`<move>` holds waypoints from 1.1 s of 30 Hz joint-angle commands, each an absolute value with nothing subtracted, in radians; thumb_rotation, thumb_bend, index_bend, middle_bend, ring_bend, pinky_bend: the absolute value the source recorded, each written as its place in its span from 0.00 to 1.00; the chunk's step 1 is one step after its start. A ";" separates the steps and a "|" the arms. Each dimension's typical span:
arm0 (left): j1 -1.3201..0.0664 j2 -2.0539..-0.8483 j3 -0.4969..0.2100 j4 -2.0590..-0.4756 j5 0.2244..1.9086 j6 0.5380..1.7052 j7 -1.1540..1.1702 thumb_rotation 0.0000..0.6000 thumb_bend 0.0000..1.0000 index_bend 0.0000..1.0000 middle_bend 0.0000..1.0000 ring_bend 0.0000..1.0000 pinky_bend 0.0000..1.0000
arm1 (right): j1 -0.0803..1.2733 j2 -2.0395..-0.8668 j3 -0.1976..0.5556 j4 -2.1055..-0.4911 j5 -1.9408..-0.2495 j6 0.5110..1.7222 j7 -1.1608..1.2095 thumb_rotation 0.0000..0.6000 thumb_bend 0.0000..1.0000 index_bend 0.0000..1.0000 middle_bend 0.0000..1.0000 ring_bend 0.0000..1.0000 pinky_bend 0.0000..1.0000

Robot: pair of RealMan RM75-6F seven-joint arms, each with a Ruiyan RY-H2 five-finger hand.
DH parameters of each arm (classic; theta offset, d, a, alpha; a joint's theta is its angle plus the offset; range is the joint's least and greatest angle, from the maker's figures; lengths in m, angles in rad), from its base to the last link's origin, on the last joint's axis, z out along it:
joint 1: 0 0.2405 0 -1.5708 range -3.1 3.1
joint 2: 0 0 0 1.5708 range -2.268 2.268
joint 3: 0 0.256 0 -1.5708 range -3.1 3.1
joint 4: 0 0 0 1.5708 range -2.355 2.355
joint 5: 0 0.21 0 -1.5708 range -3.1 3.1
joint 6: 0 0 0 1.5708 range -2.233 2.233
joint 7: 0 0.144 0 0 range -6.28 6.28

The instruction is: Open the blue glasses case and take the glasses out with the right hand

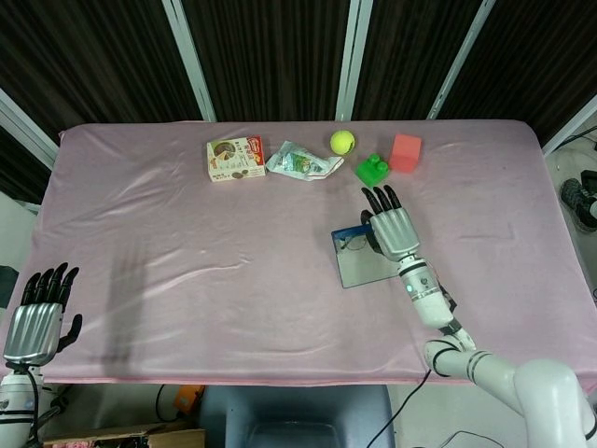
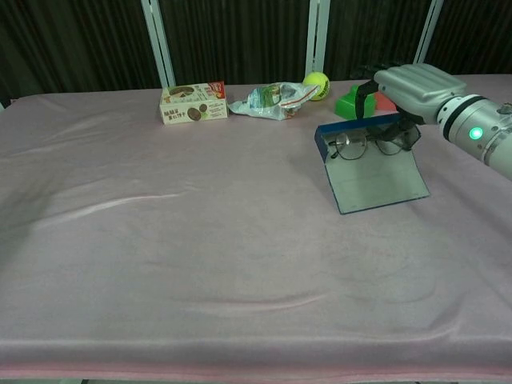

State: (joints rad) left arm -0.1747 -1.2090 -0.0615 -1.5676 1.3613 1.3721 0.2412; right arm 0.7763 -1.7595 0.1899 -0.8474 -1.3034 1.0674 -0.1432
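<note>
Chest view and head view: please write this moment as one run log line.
case: open, tilted up | glasses: in case, right hand over them, grip unclear | left hand: open, idle at table edge

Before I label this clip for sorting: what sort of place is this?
Probably a robot test bench: a table under pink cloth, dark curtains behind, and assorted props like a yellow tennis ball and green toy brick.

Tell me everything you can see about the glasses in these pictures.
The glasses have a thin dark frame and clear lenses. They sit upright against the raised blue back wall of the open glasses case, lenses facing the chest camera. The right hand reaches over them from above, fingers curled down at their right end; whether it truly grips them is unclear. In the head view only the left lens shows beside the hand.
</note>
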 commanded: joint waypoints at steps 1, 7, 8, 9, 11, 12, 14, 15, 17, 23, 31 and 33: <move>-0.175 -1.209 -0.061 -1.567 1.361 1.371 0.241 1.00 0.41 0.00 0.00 0.00 0.05 | 0.762 -1.806 0.169 -0.779 -1.361 1.134 -0.123 1.00 0.53 0.78 0.18 0.11 0.00; -0.175 -1.209 -0.061 -1.568 1.361 1.369 0.243 1.00 0.41 0.00 0.00 0.00 0.05 | 0.761 -1.832 0.166 -0.731 -1.374 1.127 -0.109 1.00 0.53 0.78 0.19 0.12 0.00; -0.175 -1.209 -0.060 -1.568 1.361 1.369 0.244 1.00 0.41 0.00 0.00 0.00 0.05 | 0.762 -1.835 0.167 -0.724 -1.374 1.122 -0.109 1.00 0.53 0.78 0.19 0.12 0.00; -0.176 -1.209 -0.060 -1.568 1.360 1.368 0.245 1.00 0.41 0.00 0.00 0.00 0.05 | 0.763 -1.837 0.168 -0.720 -1.374 1.119 -0.109 1.00 0.53 0.78 0.19 0.12 0.00; -0.176 -1.210 -0.060 -1.569 1.360 1.367 0.247 1.00 0.41 0.00 0.00 0.00 0.05 | 0.765 -1.842 0.172 -0.712 -1.372 1.114 -0.109 1.00 0.53 0.78 0.19 0.12 0.00; -0.176 -1.210 -0.060 -1.569 1.359 1.367 0.247 1.00 0.41 0.00 0.00 0.00 0.05 | 0.766 -1.843 0.175 -0.708 -1.370 1.111 -0.110 1.00 0.53 0.78 0.19 0.12 0.00; -0.176 -1.210 -0.060 -1.569 1.359 1.367 0.247 1.00 0.41 0.00 0.00 0.00 0.05 | 0.767 -1.846 0.180 -0.700 -1.368 1.108 -0.114 1.00 0.53 0.78 0.19 0.12 0.00; -0.176 -1.210 -0.060 -1.569 1.359 1.367 0.247 1.00 0.41 0.00 0.00 0.00 0.05 | 0.768 -1.847 0.184 -0.694 -1.367 1.110 -0.118 1.00 0.53 0.78 0.19 0.12 0.00; -0.176 -1.210 -0.061 -1.569 1.359 1.367 0.247 1.00 0.41 0.00 0.00 0.00 0.05 | 0.771 -1.850 0.191 -0.684 -1.368 1.119 -0.122 1.00 0.53 0.78 0.19 0.12 0.00; -0.177 -1.210 -0.060 -1.569 1.360 1.367 0.248 1.00 0.41 0.00 0.00 0.00 0.05 | 0.784 -1.877 0.238 -0.612 -1.355 1.188 -0.164 1.00 0.53 0.78 0.19 0.12 0.00; -0.175 -1.211 -0.058 -1.571 1.362 1.370 0.251 1.00 0.41 0.00 0.00 0.00 0.05 | 0.789 -1.918 0.269 -0.459 -1.270 1.025 -0.241 1.00 0.53 0.76 0.19 0.12 0.00; -0.176 -1.213 -0.059 -1.569 1.358 1.367 0.254 1.00 0.41 0.00 0.00 0.00 0.05 | 0.793 -1.926 0.277 -0.424 -1.253 0.978 -0.226 1.00 0.53 0.74 0.19 0.12 0.00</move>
